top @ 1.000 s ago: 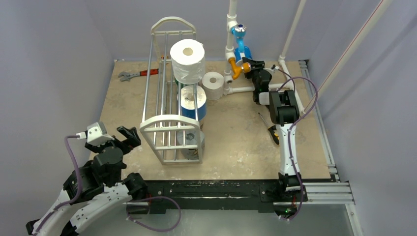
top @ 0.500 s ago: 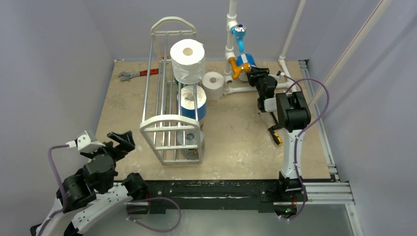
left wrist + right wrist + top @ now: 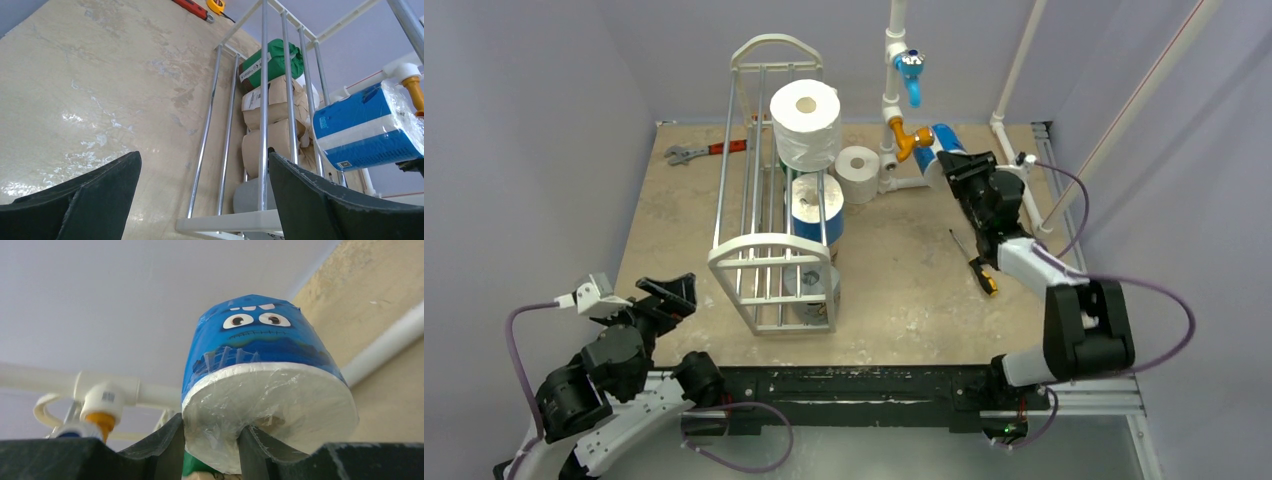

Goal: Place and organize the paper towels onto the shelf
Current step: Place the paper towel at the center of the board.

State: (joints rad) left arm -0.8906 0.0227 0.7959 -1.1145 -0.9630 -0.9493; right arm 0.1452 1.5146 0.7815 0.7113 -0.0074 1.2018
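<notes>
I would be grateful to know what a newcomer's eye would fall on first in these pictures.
The cartoon-faced blue-wrapped roll, pinched at its end by the right gripper, near the pipe frame at the far right. Then the big white roll standing high on the shelf, in the middle.

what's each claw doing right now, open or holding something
Left claw: open, holding nothing.
Right claw: closed on the blue-wrapped paper towel roll.
</notes>
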